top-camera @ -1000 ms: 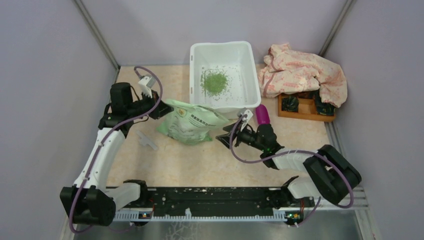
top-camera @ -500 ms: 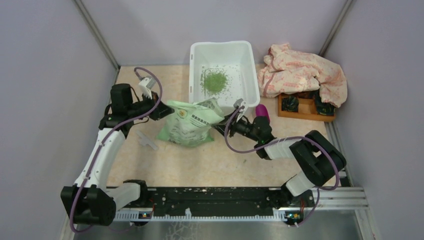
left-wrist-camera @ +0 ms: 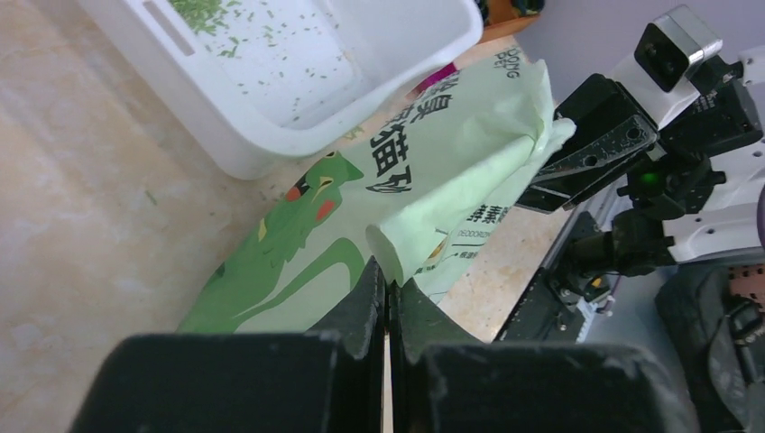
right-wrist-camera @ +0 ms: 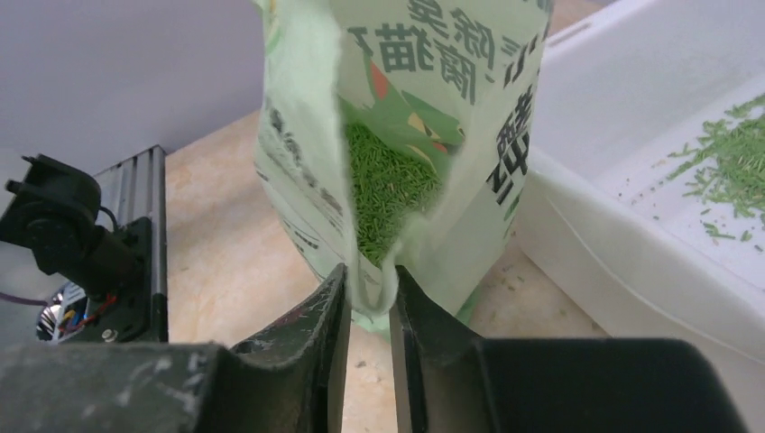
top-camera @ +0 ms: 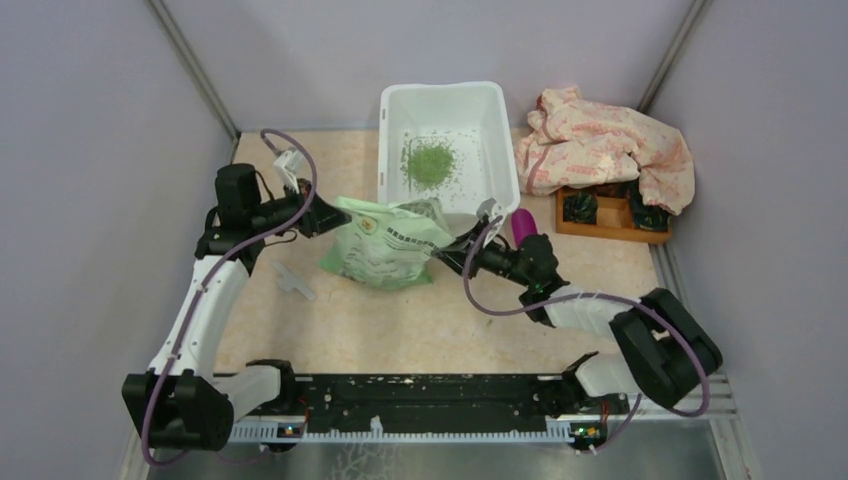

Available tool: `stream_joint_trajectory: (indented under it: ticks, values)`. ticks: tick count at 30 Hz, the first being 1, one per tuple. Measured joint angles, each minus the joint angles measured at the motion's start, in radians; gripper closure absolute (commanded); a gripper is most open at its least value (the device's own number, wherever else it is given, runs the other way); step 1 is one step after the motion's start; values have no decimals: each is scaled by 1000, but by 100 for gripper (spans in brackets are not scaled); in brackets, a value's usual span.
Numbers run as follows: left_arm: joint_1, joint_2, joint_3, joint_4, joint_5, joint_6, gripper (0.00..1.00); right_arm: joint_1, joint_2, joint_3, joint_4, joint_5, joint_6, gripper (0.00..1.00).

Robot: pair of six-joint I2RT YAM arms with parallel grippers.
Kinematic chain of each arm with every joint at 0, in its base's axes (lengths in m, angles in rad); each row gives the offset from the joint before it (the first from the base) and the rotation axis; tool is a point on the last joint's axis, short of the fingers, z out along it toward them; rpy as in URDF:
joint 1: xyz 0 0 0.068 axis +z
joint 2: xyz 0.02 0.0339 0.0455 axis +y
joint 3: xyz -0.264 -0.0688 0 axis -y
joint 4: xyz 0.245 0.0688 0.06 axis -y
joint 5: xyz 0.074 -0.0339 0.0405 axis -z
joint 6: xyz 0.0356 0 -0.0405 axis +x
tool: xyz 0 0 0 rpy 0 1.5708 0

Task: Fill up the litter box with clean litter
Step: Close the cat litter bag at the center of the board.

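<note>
Our left gripper (left-wrist-camera: 386, 281) pinches a corner of the litter bag (top-camera: 385, 245), our right gripper (right-wrist-camera: 370, 275) its open mouth. The clean litter (top-camera: 430, 162) lies heaped in the litter box (top-camera: 440, 105) at the far edge of the worktop (top-camera: 400, 325).

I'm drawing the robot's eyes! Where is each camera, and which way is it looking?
Top: high behind the arms, looking down; both arms, litter box and litter bag show.
Left wrist: on the left arm, facing the bag its shut jaws pinch; right arm beyond.
Right wrist: on the right arm, facing the bag's open mouth pinched in its jaws; clean litter inside.
Shared: all see bag and box.
</note>
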Motion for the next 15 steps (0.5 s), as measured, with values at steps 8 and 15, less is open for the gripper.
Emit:
stream_joint_trajectory:
  ticks: [8, 15]
  values:
    - [4, -13, 46, 101, 136, -181, 100, -12, -429, -19, -329, 32, -78, 32]
    - [4, -14, 80, 182, 219, -330, 100, -16, -700, -156, -330, 136, -116, 28]
